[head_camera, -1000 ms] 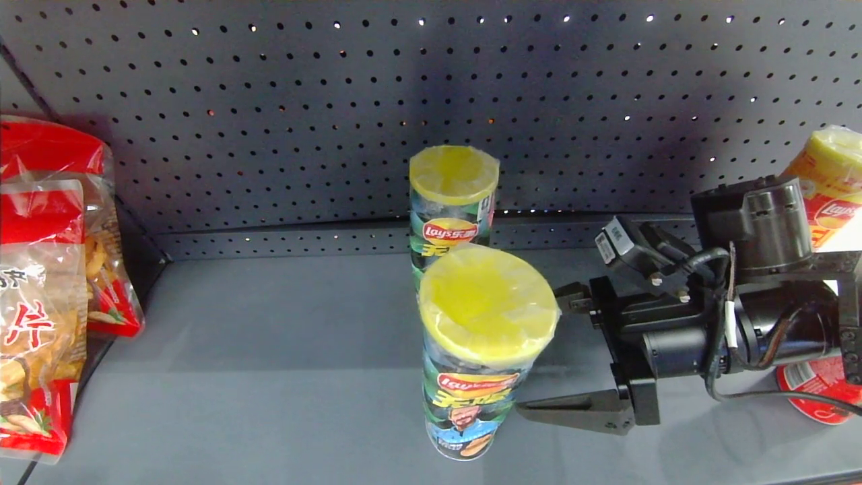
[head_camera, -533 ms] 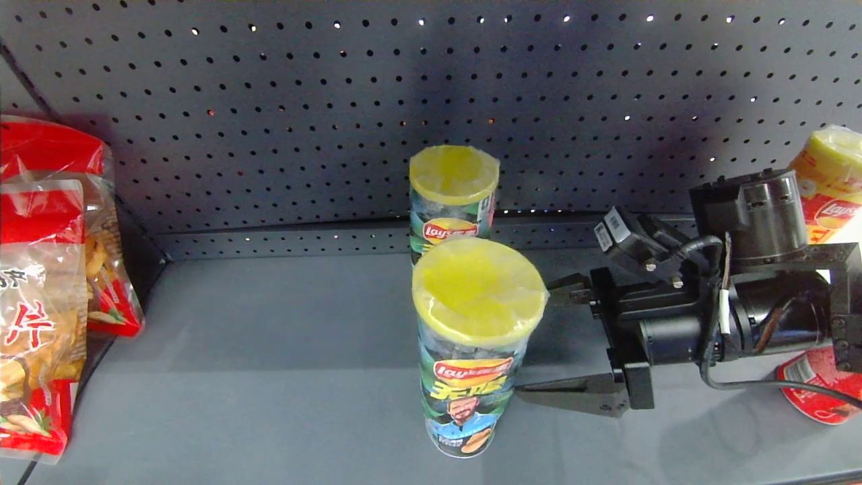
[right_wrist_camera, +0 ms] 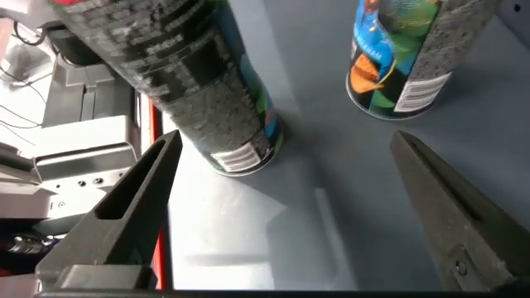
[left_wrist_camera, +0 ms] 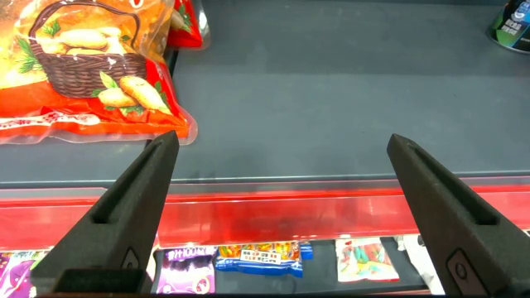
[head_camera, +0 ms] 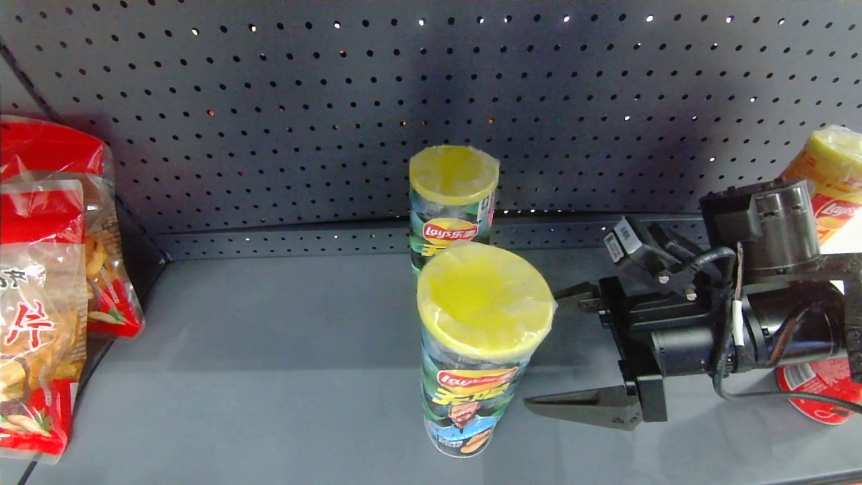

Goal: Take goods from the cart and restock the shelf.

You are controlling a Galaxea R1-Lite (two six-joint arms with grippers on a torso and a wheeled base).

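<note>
Two chip cans with yellow lids stand upright on the grey shelf [head_camera: 283,377], the front can [head_camera: 479,350] just ahead of the back can [head_camera: 452,202]. My right gripper [head_camera: 544,350] is open at the front can's right side, one finger behind it and one in front, fingertips close beside the can without clasping it. In the right wrist view the front can [right_wrist_camera: 219,99] and back can [right_wrist_camera: 406,58] stand beyond the right gripper [right_wrist_camera: 286,139]. My left gripper [left_wrist_camera: 281,139] is open and holds nothing, facing the grey shelf's front edge.
Red snack bags [head_camera: 40,283] stand at the shelf's left end. A red can [head_camera: 818,391] and an orange can with a yellow lid [head_camera: 832,175] stand at the right, behind my arm. Small bags lie on the lower shelf, below the grey shelf's red front edge [left_wrist_camera: 273,215].
The right gripper nudged left, then drew back a little to the right, staying open. The front can rocked slightly and settled near where it stood.
</note>
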